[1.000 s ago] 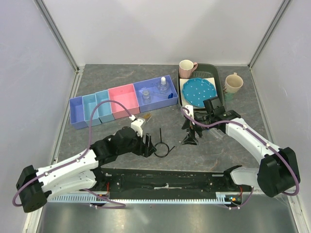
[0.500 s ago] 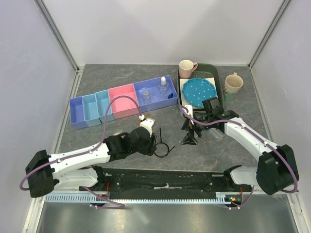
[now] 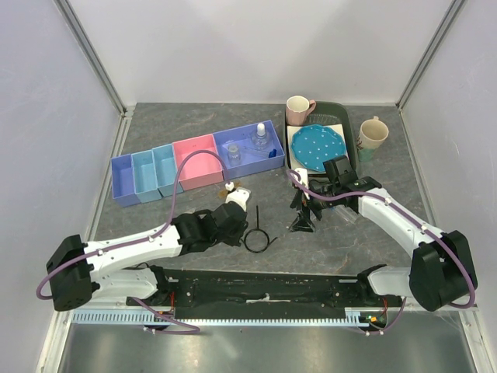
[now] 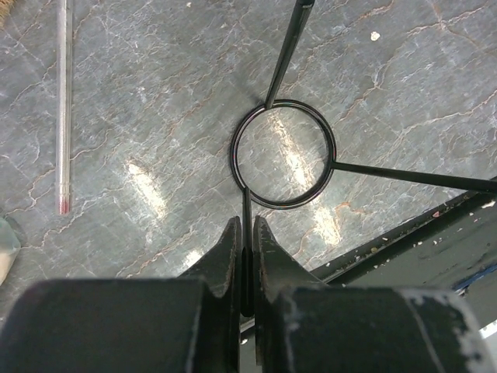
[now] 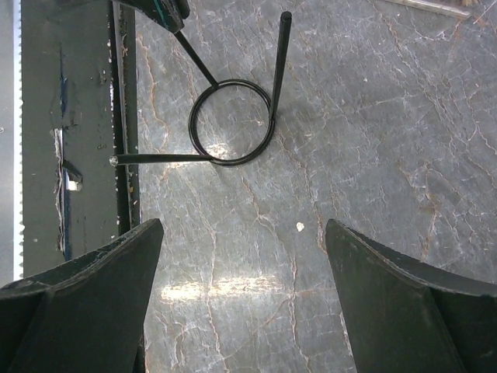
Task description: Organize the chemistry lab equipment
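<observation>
The black wire loop lies on the grey tabletop with its thin legs pointing up, near the front middle. My left gripper is at its left side. In the left wrist view the loop lies just ahead, and my left gripper is shut on one of its legs. My right gripper hangs to the right of the loop, open and apart from it. From the right wrist the loop shows beyond the wide, empty right gripper. A thin rod with a red tip lies to the left.
A blue and pink compartment tray at the back left holds a white-capped bottle and a small beaker. Two mugs and a blue dotted plate sit back right. The black base rail borders the near edge.
My left arm has turned a little at the wire loop, and its jaws have gone from open to shut on one leg. The right arm has barely moved.
</observation>
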Robot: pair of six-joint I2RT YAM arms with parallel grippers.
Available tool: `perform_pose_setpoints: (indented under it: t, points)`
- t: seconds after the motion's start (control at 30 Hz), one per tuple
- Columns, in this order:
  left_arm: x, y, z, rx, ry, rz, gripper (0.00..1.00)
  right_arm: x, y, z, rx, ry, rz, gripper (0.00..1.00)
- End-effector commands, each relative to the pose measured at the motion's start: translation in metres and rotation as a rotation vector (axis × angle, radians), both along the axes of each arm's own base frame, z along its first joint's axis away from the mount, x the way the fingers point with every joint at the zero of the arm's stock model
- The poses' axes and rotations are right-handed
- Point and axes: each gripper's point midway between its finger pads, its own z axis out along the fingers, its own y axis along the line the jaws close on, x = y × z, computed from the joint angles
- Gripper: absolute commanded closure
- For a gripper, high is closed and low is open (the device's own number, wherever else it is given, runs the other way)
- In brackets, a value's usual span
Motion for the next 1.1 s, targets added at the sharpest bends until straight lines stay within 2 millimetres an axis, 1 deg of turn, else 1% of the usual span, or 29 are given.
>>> perform_pose_setpoints:
  t: [0.0, 0.13, 0.17, 0.23, 0.27, 0.3, 0.33, 0.37, 0.43, 0.47, 0.53, 0.57, 0.63, 0.67, 0.7, 0.77, 0.8, 0.83, 0.87, 0.9, 0.97, 1.0, 1.07]
  points:
    - [0.010, -0.008, 0.030, -0.062, -0.055, 0.032, 0.98, 0.000, 0.003, 0.003, 0.020, -0.015, 0.012, 0.07]
    - [0.016, -0.002, 0.057, -0.113, -0.098, 0.069, 0.98, 0.000, 0.003, 0.003, 0.019, -0.016, 0.009, 0.07]
    - [0.019, -0.002, 0.067, -0.131, -0.107, 0.081, 0.98, 0.001, 0.003, 0.003, 0.016, -0.017, 0.006, 0.07]
    - [0.032, 0.007, 0.077, -0.143, -0.110, 0.122, 0.98, 0.004, 0.002, 0.005, 0.017, -0.025, 0.001, 0.07]
    - [0.037, 0.007, 0.089, -0.169, -0.109, 0.126, 0.98, 0.005, 0.002, 0.005, 0.014, -0.025, -0.004, 0.07]
    - [0.053, 0.020, 0.095, -0.169, -0.123, 0.170, 0.98, 0.006, 0.001, 0.006, 0.014, -0.027, -0.009, 0.07]
    - [0.058, 0.025, 0.100, -0.172, -0.120, 0.180, 0.98, 0.008, 0.001, 0.007, 0.013, -0.030, -0.013, 0.06]
    - [0.076, 0.039, 0.117, -0.196, -0.151, 0.236, 0.98, 0.009, 0.000, 0.007, 0.012, -0.032, -0.017, 0.06]
    - [0.091, 0.052, 0.134, -0.202, -0.192, 0.262, 0.98, 0.010, -0.001, 0.008, 0.009, -0.034, -0.022, 0.06]
    - [0.107, 0.067, 0.151, -0.214, -0.231, 0.316, 0.98, 0.009, -0.001, 0.007, 0.009, -0.033, -0.022, 0.06]
    - [0.123, 0.084, 0.162, -0.186, -0.277, 0.365, 0.98, 0.008, -0.002, 0.006, 0.010, -0.035, -0.024, 0.06]
    - [0.136, 0.101, 0.173, -0.184, -0.306, 0.424, 0.98, 0.007, -0.002, 0.006, 0.012, -0.032, -0.024, 0.06]
    - [0.153, 0.118, 0.169, -0.145, -0.310, 0.499, 0.98, 0.007, -0.003, 0.006, 0.017, -0.032, -0.030, 0.06]
    - [0.165, 0.132, 0.174, -0.144, -0.327, 0.553, 0.98, 0.007, -0.004, 0.006, 0.018, -0.032, -0.035, 0.06]
    - [0.175, 0.137, 0.167, -0.123, -0.317, 0.579, 0.98, 0.007, -0.004, 0.007, 0.018, -0.033, -0.035, 0.06]
    - [0.194, 0.157, 0.172, -0.121, -0.355, 0.661, 0.98, 0.007, -0.005, 0.008, 0.019, -0.040, -0.037, 0.06]
    - [0.203, 0.161, 0.164, -0.115, -0.341, 0.676, 0.98, 0.008, -0.005, 0.007, 0.017, -0.037, -0.041, 0.06]
    - [0.211, 0.170, 0.165, -0.121, -0.348, 0.709, 0.98, 0.007, -0.005, 0.007, 0.019, -0.034, -0.039, 0.05]
    - [0.220, 0.173, 0.164, -0.129, -0.354, 0.721, 0.98, 0.006, -0.005, 0.008, 0.022, -0.039, -0.036, 0.05]
    - [0.227, 0.173, 0.153, -0.119, -0.331, 0.722, 0.98, 0.007, -0.005, 0.008, 0.024, -0.038, -0.038, 0.05]
    - [0.238, 0.177, 0.146, -0.104, -0.326, 0.731, 0.98, 0.008, -0.004, 0.010, 0.029, -0.045, -0.038, 0.05]
    - [0.244, 0.177, 0.132, -0.082, -0.298, 0.731, 0.98, 0.008, -0.004, 0.010, 0.029, -0.042, -0.039, 0.05]
    - [0.250, 0.181, 0.123, -0.072, -0.286, 0.739, 0.98, 0.009, -0.004, 0.011, 0.030, -0.044, -0.042, 0.05]
